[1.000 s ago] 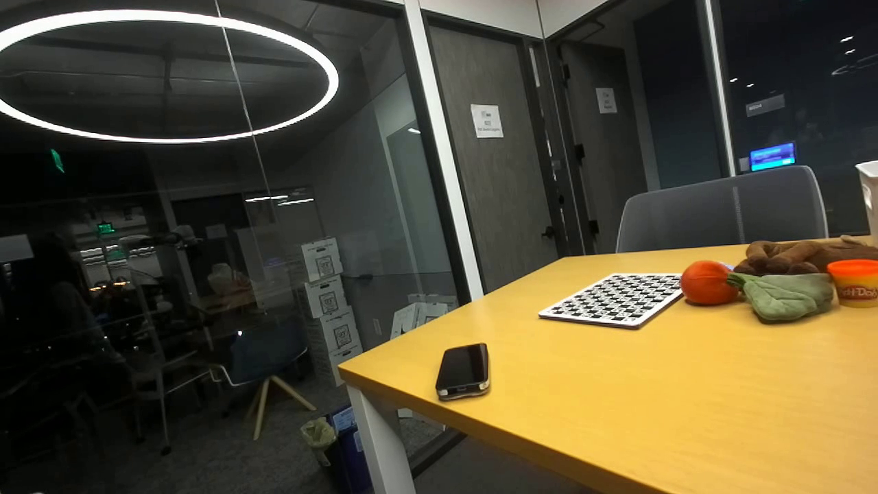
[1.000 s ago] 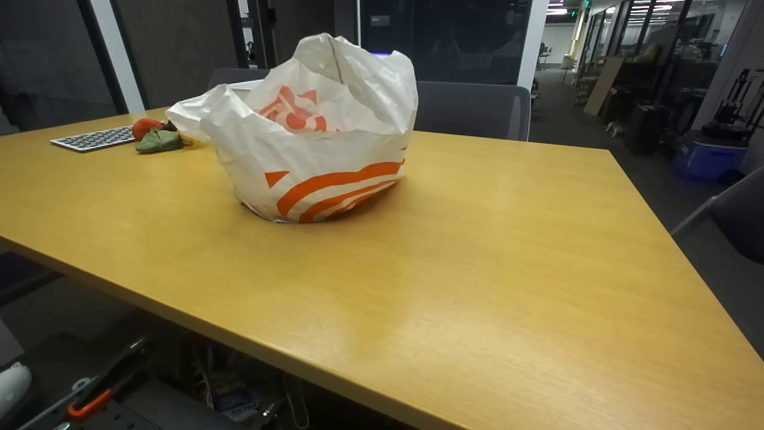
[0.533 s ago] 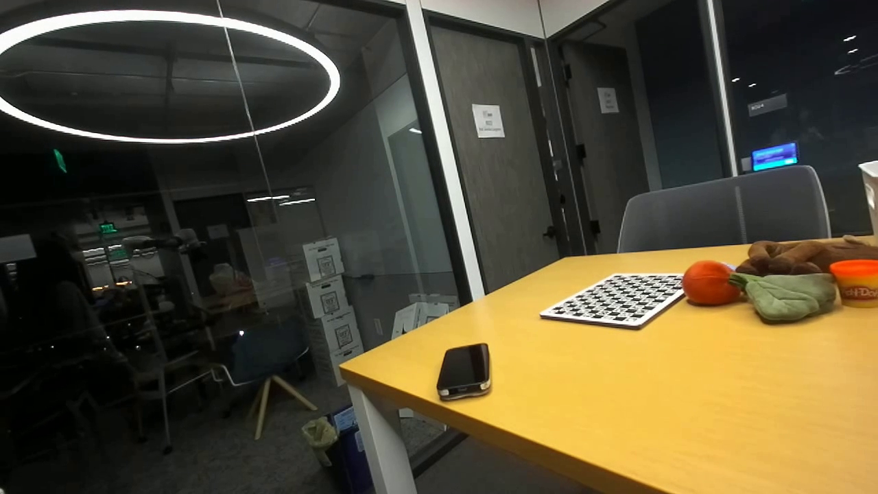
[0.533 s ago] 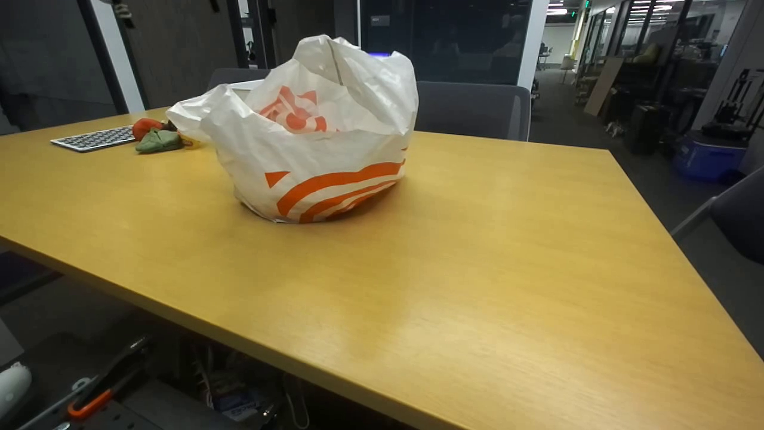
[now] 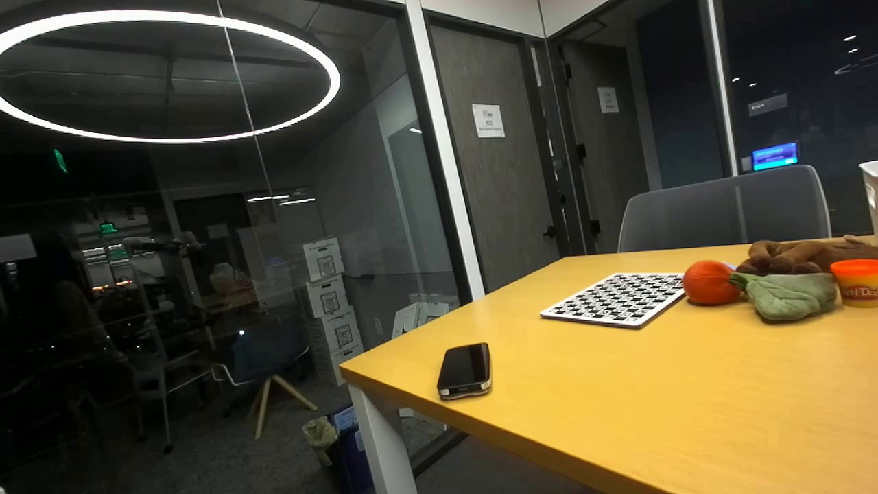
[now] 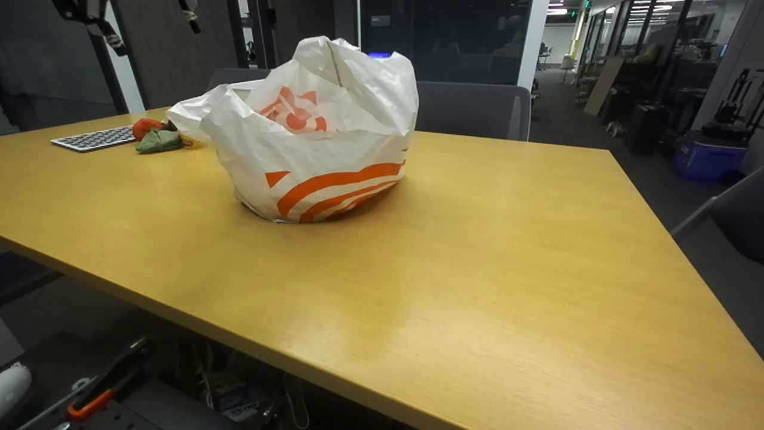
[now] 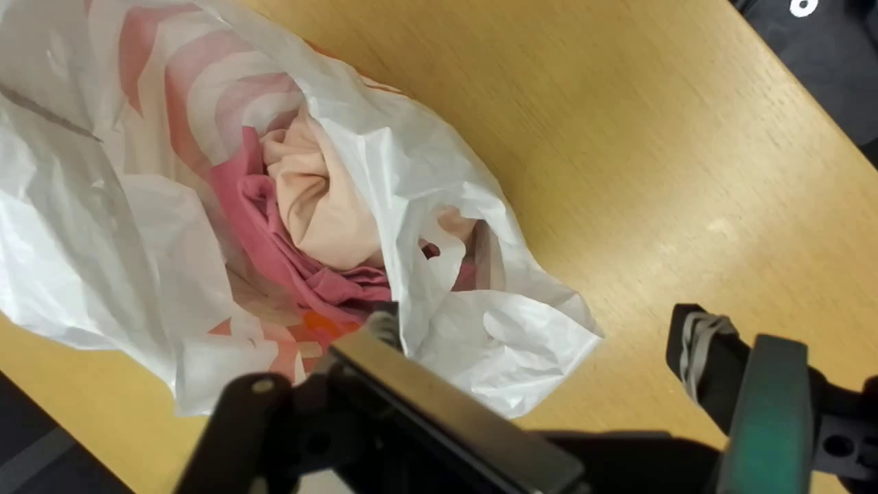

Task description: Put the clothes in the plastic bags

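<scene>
I saw the plastic bag (image 6: 310,149) white with curved orange stripes | I made out a pink garment (image 7: 257,223) and a peach garment (image 7: 329,219) | counter (image 6: 507,269) was yellow | board (image 5: 614,300) was checked black and white | fingers (image 7: 724,374) looked black with grey bands (image 7: 695,348) | phone (image 5: 464,370) was black

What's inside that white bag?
Bunched peach cloth and pink cloth show through the mouth of the bag. Its folded side hides part of them, and anything beneath them can't be seen.
</scene>
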You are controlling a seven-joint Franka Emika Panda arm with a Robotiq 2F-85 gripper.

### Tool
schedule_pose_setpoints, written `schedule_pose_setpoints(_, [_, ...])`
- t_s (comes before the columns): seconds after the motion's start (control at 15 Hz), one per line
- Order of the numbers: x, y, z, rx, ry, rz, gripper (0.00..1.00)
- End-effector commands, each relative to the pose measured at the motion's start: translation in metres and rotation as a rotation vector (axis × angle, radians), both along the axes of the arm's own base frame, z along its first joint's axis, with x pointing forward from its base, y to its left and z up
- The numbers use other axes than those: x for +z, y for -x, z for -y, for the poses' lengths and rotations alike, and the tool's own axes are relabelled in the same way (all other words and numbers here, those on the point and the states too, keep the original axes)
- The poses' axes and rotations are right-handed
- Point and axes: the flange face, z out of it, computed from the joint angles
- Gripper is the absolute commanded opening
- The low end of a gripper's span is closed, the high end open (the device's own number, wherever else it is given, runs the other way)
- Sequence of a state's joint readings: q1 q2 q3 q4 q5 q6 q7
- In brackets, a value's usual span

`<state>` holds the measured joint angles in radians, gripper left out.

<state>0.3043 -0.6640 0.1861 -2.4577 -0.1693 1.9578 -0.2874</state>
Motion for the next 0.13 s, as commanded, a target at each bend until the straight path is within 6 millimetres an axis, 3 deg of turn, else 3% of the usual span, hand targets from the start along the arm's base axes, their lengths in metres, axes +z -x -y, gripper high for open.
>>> schedule_pose_setpoints(0.0, [0.0004,0.0009,-0.0024,-0.005,0.001,0.003,1.00])
schedule_pose_setpoints(0.07, [0.0002,0.0012,-0.0031,-0.008,0.000,0.006,1.00])
